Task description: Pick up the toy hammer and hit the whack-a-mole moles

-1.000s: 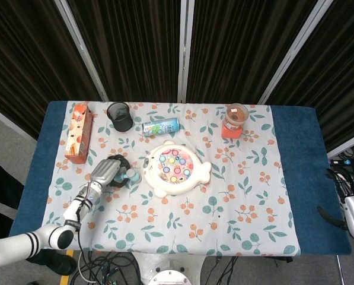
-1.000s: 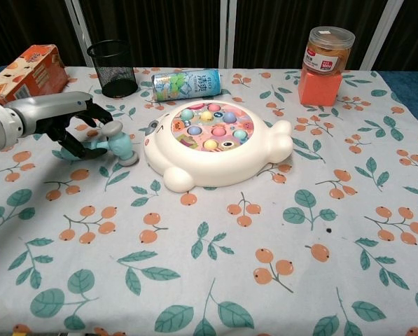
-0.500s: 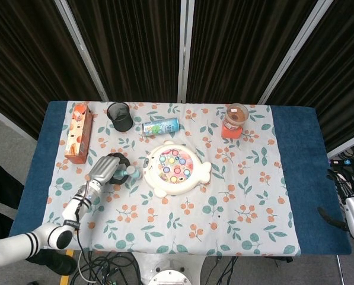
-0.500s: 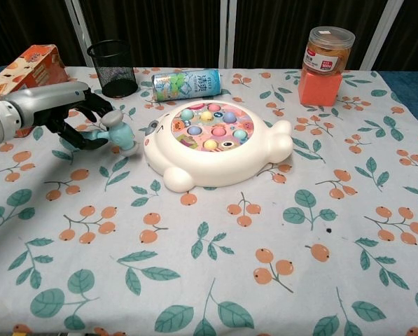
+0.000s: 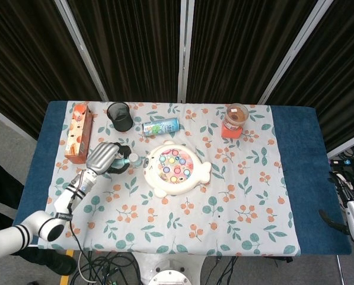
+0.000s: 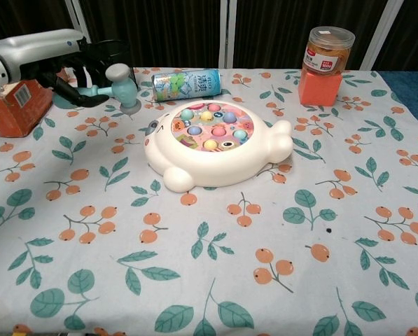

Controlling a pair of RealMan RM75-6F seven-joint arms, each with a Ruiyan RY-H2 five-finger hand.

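Note:
My left hand grips the handle of the teal toy hammer, which is lifted off the cloth to the left of the game. Its grey head points toward the white fish-shaped whack-a-mole toy. Several coloured moles sit in the toy's pink top. My right hand hangs past the table's right edge, fingers apart, holding nothing.
An orange box and a black mesh cup stand at the back left. A drink can lies behind the toy. A lidded jar on an orange block stands back right.
My left hand has closed on the hammer and lifted it from the cloth, up and back toward the box. The right hand has hardly moved.

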